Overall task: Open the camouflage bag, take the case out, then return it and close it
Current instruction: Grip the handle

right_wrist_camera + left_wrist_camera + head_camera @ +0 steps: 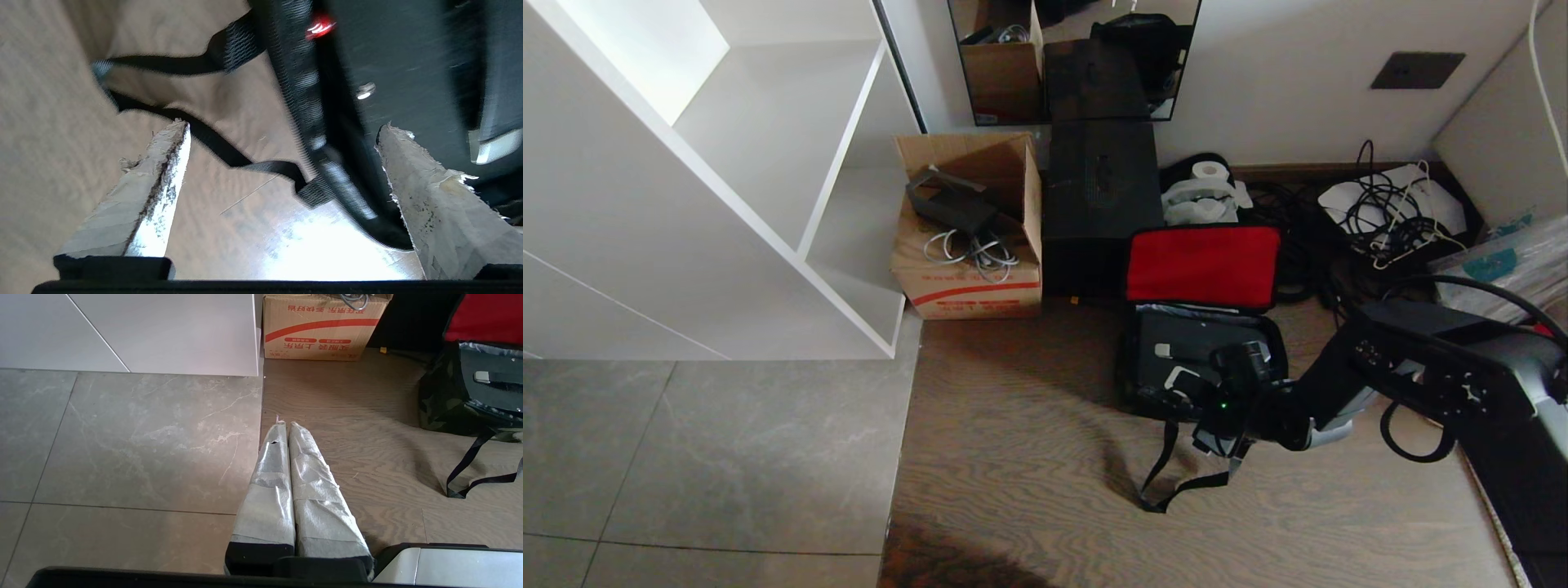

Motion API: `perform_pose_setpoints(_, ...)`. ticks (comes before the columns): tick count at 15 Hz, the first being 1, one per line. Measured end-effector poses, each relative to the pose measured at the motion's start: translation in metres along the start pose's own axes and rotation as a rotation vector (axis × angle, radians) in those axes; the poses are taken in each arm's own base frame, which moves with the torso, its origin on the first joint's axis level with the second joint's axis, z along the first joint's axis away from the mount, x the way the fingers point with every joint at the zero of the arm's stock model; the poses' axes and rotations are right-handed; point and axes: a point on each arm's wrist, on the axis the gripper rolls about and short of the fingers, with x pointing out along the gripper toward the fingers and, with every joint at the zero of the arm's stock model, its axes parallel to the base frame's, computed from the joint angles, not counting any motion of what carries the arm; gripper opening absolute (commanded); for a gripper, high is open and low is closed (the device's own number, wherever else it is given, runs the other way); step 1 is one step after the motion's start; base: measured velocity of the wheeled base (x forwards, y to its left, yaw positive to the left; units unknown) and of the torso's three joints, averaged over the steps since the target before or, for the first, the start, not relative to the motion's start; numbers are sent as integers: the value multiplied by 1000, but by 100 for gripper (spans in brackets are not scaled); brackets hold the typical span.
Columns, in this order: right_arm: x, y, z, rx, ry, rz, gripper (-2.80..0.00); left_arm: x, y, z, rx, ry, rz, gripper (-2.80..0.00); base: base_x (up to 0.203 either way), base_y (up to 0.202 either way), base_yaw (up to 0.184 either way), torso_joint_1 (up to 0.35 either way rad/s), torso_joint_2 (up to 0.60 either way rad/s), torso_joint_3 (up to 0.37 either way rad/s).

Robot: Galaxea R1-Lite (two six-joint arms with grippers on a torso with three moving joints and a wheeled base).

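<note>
The camouflage bag (1131, 384) lies open on the wooden floor, its red inner panel (1202, 265) standing up at the far side. The black case (1192, 343) rests inside it, its handle's silver end (494, 149) and a red latch (320, 26) showing. My right gripper (282, 126) is open at the bag's near rim. One finger (425, 196) is over the case, the other (155, 179) over the floor, with the black zipper edge (302, 81) between them. The left gripper (286, 424) hangs shut above the floor, left of the bag (437, 400), holding nothing.
A black strap (1176, 482) trails from the bag toward me. A tall black box (1101, 204) and a cardboard box (968, 237) stand behind and left of the bag. A white shelf unit (768, 188) is at left. Tangled cables (1388, 212) lie at right.
</note>
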Motion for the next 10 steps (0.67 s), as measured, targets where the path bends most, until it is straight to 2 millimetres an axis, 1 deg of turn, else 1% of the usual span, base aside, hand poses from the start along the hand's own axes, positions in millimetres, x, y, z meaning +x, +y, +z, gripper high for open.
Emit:
perform_pose_setpoints(4, 5, 3, -3, 21, 34, 34, 0, 0, 0, 0, 0, 0, 0, -280, 0, 0, 0, 0, 0, 0)
perform_pose_setpoints(6, 5, 4, -4, 46, 80, 80, 0, 0, 0, 0, 0, 0, 0, -280, 0, 0, 0, 0, 0, 0)
perform_pose_setpoints(8, 4, 1, 2, 107, 108, 105, 0, 0, 0, 0, 0, 0, 0, -280, 0, 0, 0, 0, 0, 0)
perform_pose_setpoints(10, 4, 2, 7, 167, 116, 122, 0, 0, 0, 0, 0, 0, 0, -280, 0, 0, 0, 0, 0, 0)
